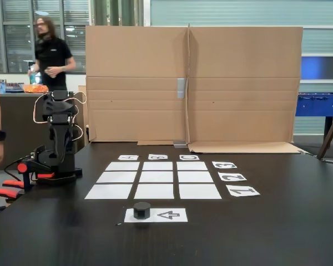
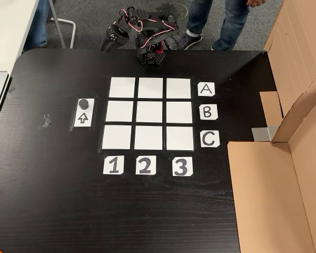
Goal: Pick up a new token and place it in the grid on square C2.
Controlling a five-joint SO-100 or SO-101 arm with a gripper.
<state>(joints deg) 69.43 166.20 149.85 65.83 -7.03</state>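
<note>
The token (image 1: 141, 210) (image 2: 84, 103) is seen resting on a paper strip (image 1: 169, 215) (image 2: 82, 119), just beside its black arrow, near the table (image 1: 277, 233) (image 2: 42, 200) edge in a fixed view. The grid (image 1: 155, 177) (image 2: 148, 113) lies flat next to the strip, all nine rectangles bare. Square C2 (image 2: 148, 138) (image 1: 193, 177), in line with the C and 2 labels, is unoccupied. The arm is folded at the table's far edge, well apart from the token. The gripper (image 2: 108, 45) is held off the table edge, nothing between its fingers; whether they are parted cannot be told. A cardboard wall (image 1: 194, 83) (image 2: 300, 63) stands beside the grid. People are visible beyond the table.
</note>
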